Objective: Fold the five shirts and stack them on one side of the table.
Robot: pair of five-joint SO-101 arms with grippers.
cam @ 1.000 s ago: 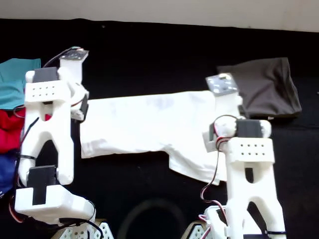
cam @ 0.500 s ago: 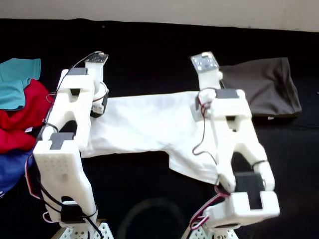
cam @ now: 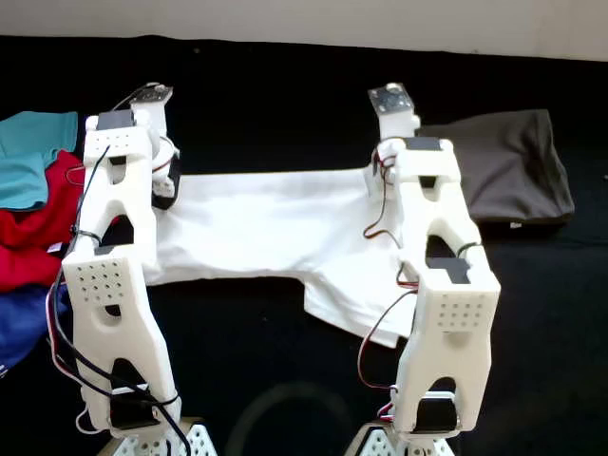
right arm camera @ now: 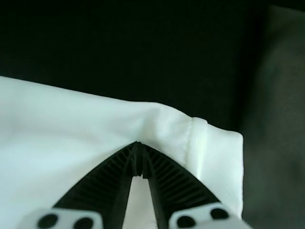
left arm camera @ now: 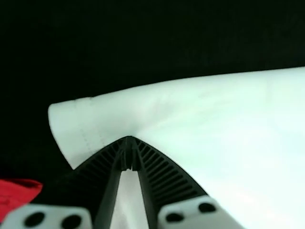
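Across the middle of the high view, the white shirt (cam: 275, 233) lies spread on the black table (cam: 285, 95), and you hold it by its upper edge at both ends. The left gripper (left arm camera: 127, 155) is pinched closed on the hem corner at centre left. The right gripper (right arm camera: 138, 161) is clamped on the matching corner at centre right. Each bite looks a little in from the edge, just inward of the seam, and your main risk is one corner slipping out if you pull the arms apart or lift unevenly; the fold would then go skew. Watch the loose flap (cam: 347, 304) trailing toward the lower centre, which I judge likely to drag and bunch under the fold. The right gripper sits just beside the grey shirt (cam: 508, 166) folded in the upper right, so a wide swing could shove it. At the left edge, the red shirt (cam: 33, 237) and teal shirt (cam: 28, 152) lie close to the left arm and could be caught too
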